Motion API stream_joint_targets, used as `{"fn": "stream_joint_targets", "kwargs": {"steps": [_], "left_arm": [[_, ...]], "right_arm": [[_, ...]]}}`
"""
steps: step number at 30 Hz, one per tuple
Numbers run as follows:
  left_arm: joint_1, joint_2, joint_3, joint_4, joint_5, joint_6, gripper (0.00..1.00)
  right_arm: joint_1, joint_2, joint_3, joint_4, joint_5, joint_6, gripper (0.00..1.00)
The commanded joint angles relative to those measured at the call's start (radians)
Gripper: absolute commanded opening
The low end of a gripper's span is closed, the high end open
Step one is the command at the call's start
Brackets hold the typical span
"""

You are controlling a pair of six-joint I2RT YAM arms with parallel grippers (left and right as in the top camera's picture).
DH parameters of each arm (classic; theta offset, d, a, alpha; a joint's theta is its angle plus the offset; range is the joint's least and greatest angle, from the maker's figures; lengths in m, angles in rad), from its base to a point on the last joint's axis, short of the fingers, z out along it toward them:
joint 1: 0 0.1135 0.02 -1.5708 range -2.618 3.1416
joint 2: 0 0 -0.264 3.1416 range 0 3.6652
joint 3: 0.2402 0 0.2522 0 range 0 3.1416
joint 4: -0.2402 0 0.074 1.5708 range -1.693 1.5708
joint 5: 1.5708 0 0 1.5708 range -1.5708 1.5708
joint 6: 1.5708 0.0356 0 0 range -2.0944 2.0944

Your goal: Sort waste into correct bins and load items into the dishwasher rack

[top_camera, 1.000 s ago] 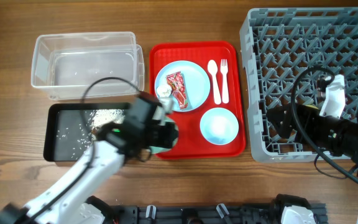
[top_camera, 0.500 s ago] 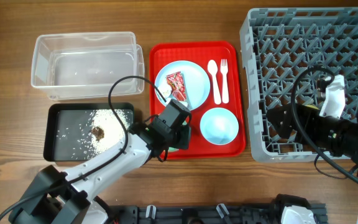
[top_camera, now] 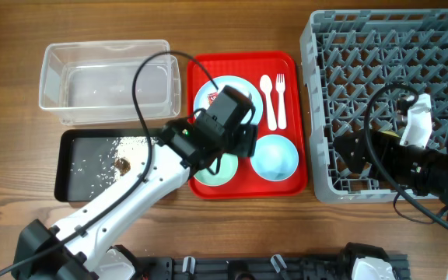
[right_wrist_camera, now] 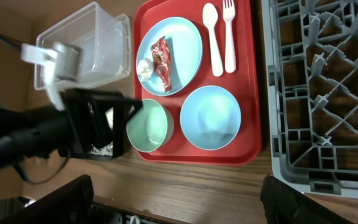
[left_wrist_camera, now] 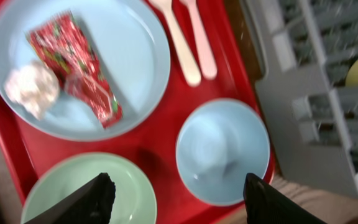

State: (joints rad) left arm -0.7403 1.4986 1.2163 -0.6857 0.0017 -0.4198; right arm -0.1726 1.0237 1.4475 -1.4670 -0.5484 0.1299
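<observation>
Left claw (left_wrist_camera: 179,190) | you are holding it spread wide, gripping nothing | snack wrapper (left_wrist_camera: 73,68) is probably handling light, crinkly, slippery | be pinching its long edge.

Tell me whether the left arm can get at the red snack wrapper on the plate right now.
Probably yes. The left end effector hangs open just above the red tray, and the snack wrapper lies uncovered on top of the blue plate, with only the tissue wad beside it.
</observation>
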Motion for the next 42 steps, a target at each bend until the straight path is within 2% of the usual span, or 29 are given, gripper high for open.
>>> {"fn": "stream_joint_targets", "kwargs": {"steps": [1,9,16,20,23,31,32,35,37,42], "left_arm": [[0.023,0.008,0.026,0.057,-0.159,0.024,0.68],[0.183,0.197,0.026,0.134,-0.134,0.050,0.67],[0.240,0.332,0.026,0.172,-0.134,0.058,0.68],[0.243,0.366,0.026,0.177,-0.134,0.072,0.61],[0.240,0.369,0.026,0.158,-0.134,0.073,0.50],[0.240,0.413,0.026,0.165,-0.134,0.076,0.51],[0.240,0.420,0.026,0.175,-0.134,0.076,0.48],[0.240,0.422,0.026,0.186,-0.134,0.076,0.26],[0.240,0.413,0.040,0.174,-0.133,0.076,0.05],[0.241,0.351,0.179,0.009,-0.126,0.076,0.04]], "right_arm": [[0.006,0.002,-0.002,-0.001,0.009,0.004,0.88],[0.006,0.002,-0.002,-0.001,0.009,0.004,0.88],[0.006,0.002,-0.002,-0.001,0.009,0.004,0.89],[0.006,0.002,-0.002,-0.002,0.009,0.005,0.89],[0.006,0.002,-0.002,-0.002,0.009,0.004,0.89],[0.006,0.002,-0.002,-0.007,0.009,0.004,0.89],[0.006,0.002,-0.002,-0.009,0.009,0.004,0.89],[0.006,0.002,-0.002,-0.012,0.009,0.004,0.89],[0.006,0.002,-0.002,-0.011,0.009,0.004,0.89],[0.006,0.002,-0.002,-0.011,0.009,0.004,0.89]]}}
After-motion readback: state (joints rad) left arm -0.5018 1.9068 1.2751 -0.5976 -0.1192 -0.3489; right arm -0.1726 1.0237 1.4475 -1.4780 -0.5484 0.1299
